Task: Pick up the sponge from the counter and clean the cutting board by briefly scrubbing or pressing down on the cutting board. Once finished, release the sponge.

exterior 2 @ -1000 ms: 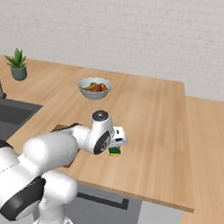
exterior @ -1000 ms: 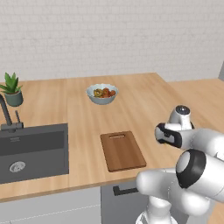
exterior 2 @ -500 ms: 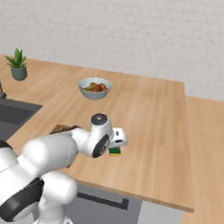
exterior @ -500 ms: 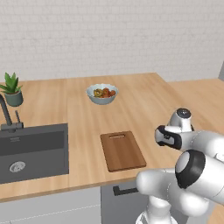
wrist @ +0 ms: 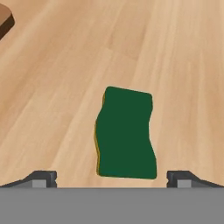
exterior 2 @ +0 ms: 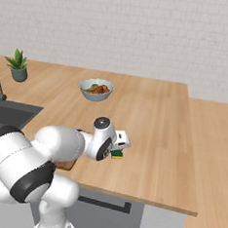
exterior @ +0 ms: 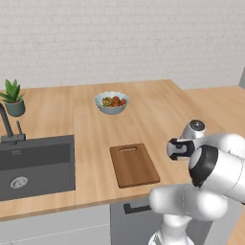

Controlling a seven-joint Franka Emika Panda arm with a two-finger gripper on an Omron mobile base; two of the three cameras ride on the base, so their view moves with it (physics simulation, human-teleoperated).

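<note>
No text, label, brand, number or sign can be read anywhere in these pictures.
</note>
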